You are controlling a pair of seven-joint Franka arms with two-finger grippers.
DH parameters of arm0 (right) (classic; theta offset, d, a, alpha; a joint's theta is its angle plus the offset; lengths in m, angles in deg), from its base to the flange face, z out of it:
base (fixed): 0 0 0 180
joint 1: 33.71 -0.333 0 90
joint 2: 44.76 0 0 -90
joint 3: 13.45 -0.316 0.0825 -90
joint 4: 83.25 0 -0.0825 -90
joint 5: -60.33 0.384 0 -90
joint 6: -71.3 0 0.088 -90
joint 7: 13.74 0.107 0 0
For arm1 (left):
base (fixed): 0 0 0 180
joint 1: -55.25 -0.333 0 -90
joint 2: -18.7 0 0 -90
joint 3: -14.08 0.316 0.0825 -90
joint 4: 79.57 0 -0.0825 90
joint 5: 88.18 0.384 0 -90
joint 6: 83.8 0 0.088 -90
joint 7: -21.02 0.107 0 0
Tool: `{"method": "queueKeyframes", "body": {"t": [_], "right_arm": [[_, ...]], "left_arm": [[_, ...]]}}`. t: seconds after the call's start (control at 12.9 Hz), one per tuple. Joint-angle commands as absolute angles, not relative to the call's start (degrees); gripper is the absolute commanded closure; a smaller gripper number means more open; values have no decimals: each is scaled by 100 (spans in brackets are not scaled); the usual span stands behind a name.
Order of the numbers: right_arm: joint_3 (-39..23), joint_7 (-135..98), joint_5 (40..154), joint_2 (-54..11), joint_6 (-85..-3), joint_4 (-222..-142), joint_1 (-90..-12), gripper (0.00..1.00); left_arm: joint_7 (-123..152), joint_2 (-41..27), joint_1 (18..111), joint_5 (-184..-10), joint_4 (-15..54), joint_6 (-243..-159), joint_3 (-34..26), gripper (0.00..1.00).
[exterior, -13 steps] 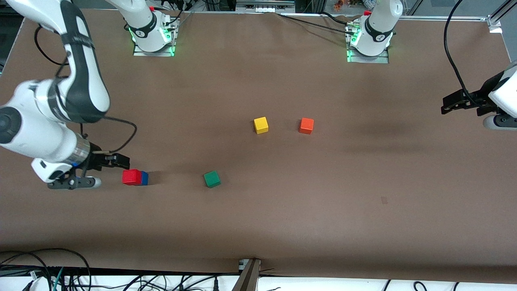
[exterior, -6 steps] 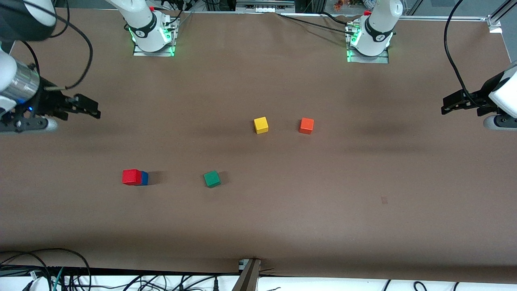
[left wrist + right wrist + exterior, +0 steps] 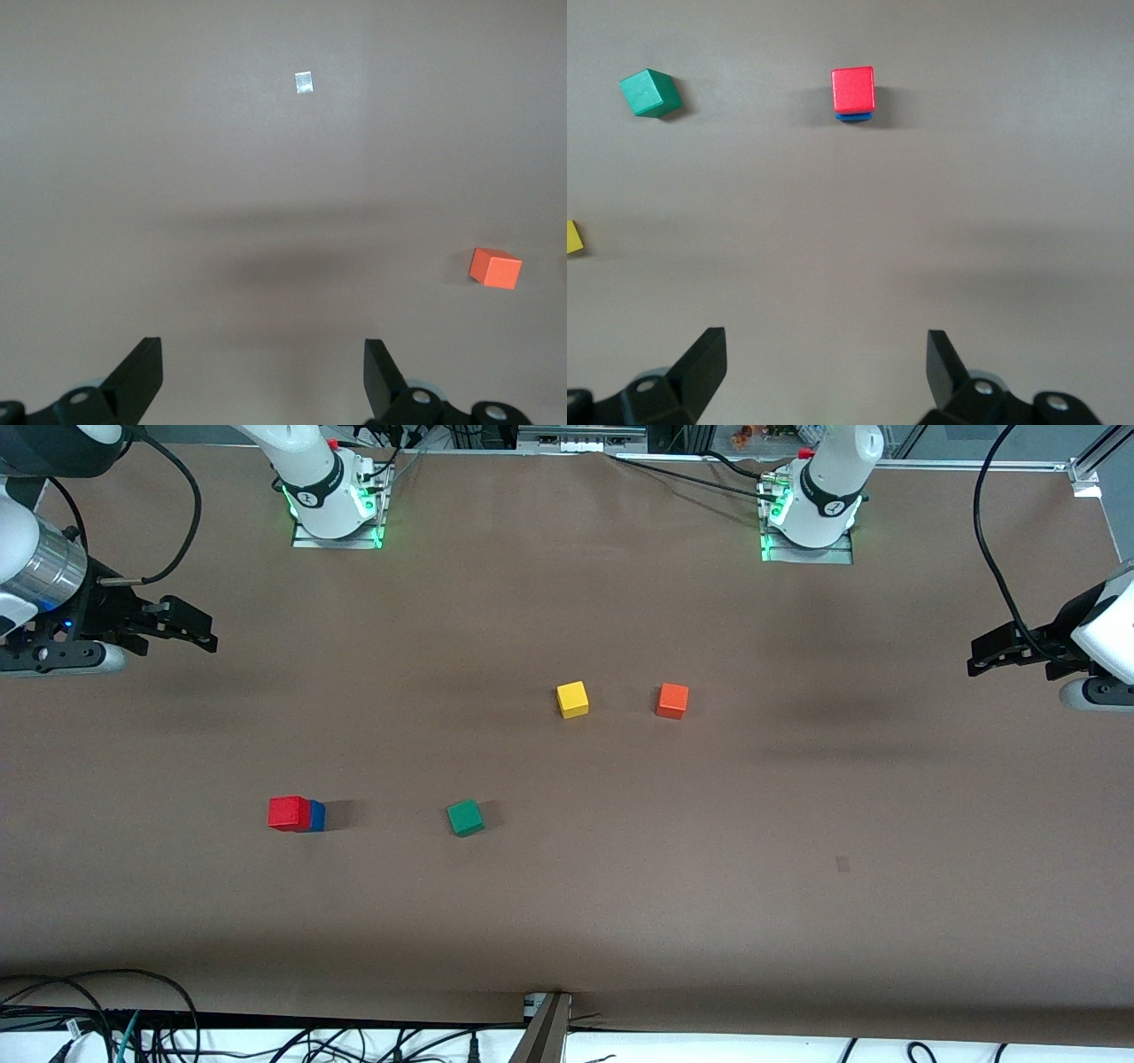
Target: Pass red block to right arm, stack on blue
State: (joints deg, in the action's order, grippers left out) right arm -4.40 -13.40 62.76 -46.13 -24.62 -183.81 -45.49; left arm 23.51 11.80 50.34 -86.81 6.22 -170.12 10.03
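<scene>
The red block [image 3: 289, 812] sits on top of the blue cube [image 3: 318, 816], toward the right arm's end of the table. The right wrist view shows the red block [image 3: 853, 88] squarely covering the blue cube [image 3: 854, 116], of which only a thin edge shows. My right gripper [image 3: 204, 631] hangs open and empty over the table's edge at that end, well clear of the stack; its jaws [image 3: 825, 345] stand wide apart. My left gripper [image 3: 979, 654] waits open and empty over the left arm's end [image 3: 262, 351].
A green cube [image 3: 465, 817] lies beside the stack, toward the table's middle. A yellow cube [image 3: 572, 699] and an orange cube [image 3: 672, 701] lie side by side, farther from the front camera. Cables run along the table's near edge.
My right gripper has pulled away from the red block, risen and swung toward the bases' side of the table. The stack stayed put. The left arm has not moved.
</scene>
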Motion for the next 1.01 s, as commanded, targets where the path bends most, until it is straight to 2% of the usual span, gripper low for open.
{"method": "queueKeyframes", "body": {"t": [0.0,0.93], "right_arm": [[-475,-1339,6156,-4626,-2511,-18362,-4566,0],[-449,-1383,6156,-4581,-2432,-18292,-4557,0]], "left_arm": [[2322,1114,4998,-8765,472,-16967,968,0],[2313,1114,5006,-8765,472,-16967,968,0]]}}
